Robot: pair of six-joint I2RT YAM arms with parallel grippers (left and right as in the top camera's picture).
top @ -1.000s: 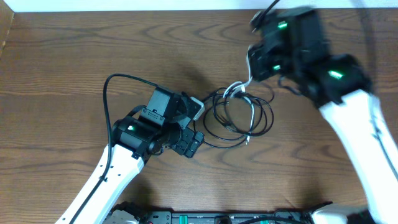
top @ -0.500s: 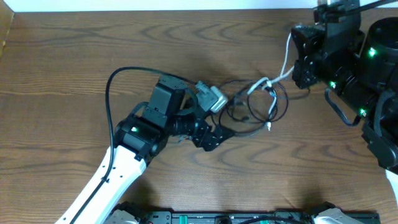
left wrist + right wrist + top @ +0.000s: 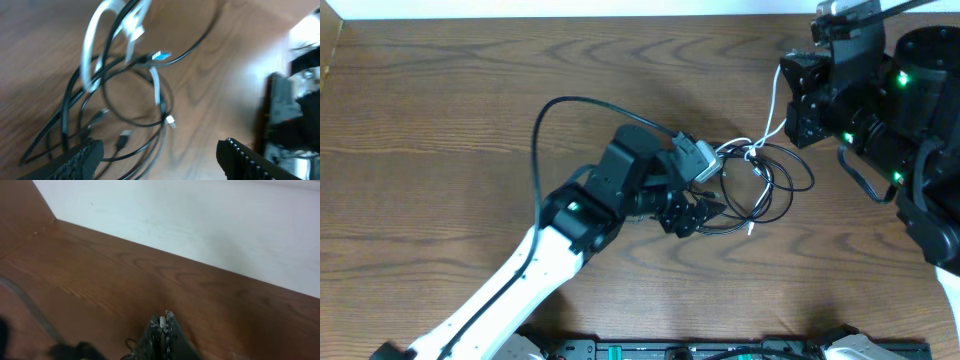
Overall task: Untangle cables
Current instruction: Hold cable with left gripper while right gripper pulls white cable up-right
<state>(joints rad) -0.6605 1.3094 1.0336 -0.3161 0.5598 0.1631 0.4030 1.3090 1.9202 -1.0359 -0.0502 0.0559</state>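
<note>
The cables [image 3: 760,185] lie as a tangle of thin black loops and a white cord on the wooden table, right of centre. My left gripper [image 3: 700,205] is at the tangle's left edge, open. In the left wrist view its fingers [image 3: 75,160] stand wide apart over the black loops [image 3: 125,100], with the white cord [image 3: 92,55] and small plug ends ahead. A white cord [image 3: 775,115] runs up from the tangle to my right gripper [image 3: 790,105]. In the right wrist view that gripper [image 3: 162,325] is shut on the white cord's end.
The table's back edge meets a white wall [image 3: 200,225] close behind the right gripper. The left arm's own thick black wire [image 3: 560,110] arches over the table left of the tangle.
The left arm has reached rightward to the tangle's edge and its jaws have narrowed slightly. The right gripper pulled the white cord up and right; the tangle slid right with it.
</note>
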